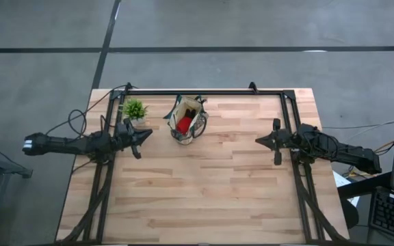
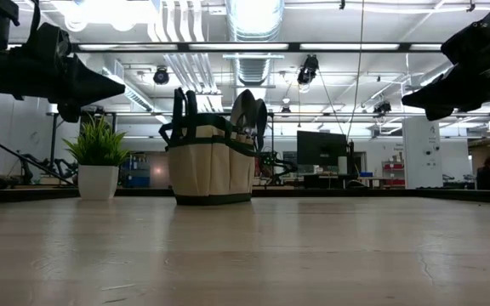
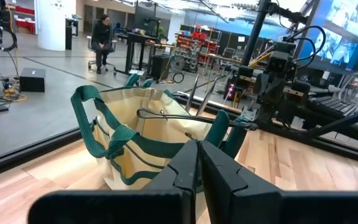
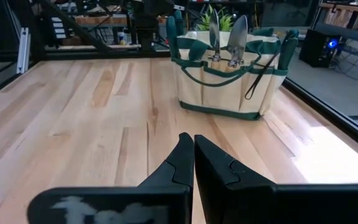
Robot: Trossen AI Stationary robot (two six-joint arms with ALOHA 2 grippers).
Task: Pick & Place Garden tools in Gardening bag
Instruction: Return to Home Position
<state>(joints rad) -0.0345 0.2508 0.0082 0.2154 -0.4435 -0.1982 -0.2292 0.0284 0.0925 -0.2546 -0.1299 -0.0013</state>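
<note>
Seeing the gardening bag (image 1: pixel 188 120) upright on the table (image 1: pixel 204 191), toward the far edge and left of centre. Beige fabric, green trim, green loop handles. Just beside it on the left-arm side: a small potted plant (image 1: pixel 135 109) in a white pot, near the bag but apart from it.

Inside the bag: two trowels (image 4: pixel 237 37) standing blade-up, side by side, metal blades poking above the rim on the side facing the right arm. Deeper in the main compartment, a red item (image 1: pixel 185 124), visible only from above. Also a thin dark curved bar (image 3: pixel 166 114) across the mouth, too little showing to say which tool.

Left gripper (image 1: pixel 148 137) — fingers pressed together, nothing between them. Hanging above the wood just left of the bag, pointed at it, with the plant close by on the far side.

Right gripper (image 1: pixel 258 140) — fingers likewise together, nothing held. Raised off the table, well apart from the bag on its right, pointed back toward it.

From table height, both grippers well clear of the surface, higher than the bag's rim.

Beyond the table, a seated person (image 3: pixel 103 34) in the room.
</note>
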